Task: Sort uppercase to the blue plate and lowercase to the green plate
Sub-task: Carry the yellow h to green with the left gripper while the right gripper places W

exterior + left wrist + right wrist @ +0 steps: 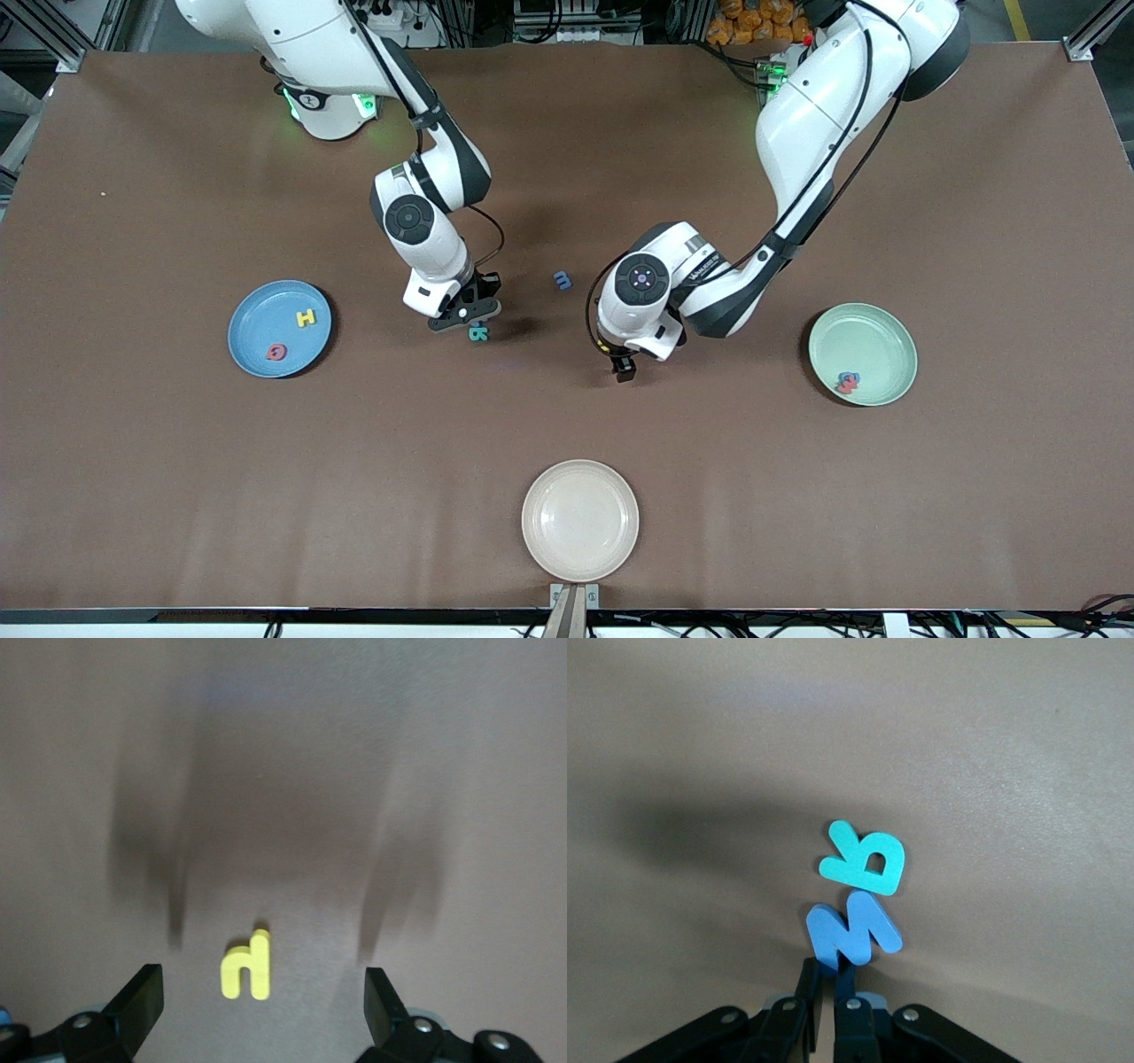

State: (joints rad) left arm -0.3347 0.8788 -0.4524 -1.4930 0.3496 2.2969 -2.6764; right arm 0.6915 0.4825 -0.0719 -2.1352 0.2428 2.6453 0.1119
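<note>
My right gripper (467, 312) (830, 973) is shut on the edge of a blue W (855, 935), low over the middle of the table. A teal capital letter (864, 861) (478, 333) lies flat right next to the W. The blue plate (251, 312), toward the right arm's end, holds a yellow H (306, 317) and a red Q (277, 352). My left gripper (624, 365) (263, 999) hangs open over a yellow n (246, 966), which lies between its fingers (142, 999). A blue m (563, 280) lies between the two hands. The green plate (877, 332) holds a red and a blue letter (848, 382).
A cream plate (580, 520) with nothing in it sits near the table's edge closest to the front camera. The two hands are about a plate's width apart over the brown table (177, 487).
</note>
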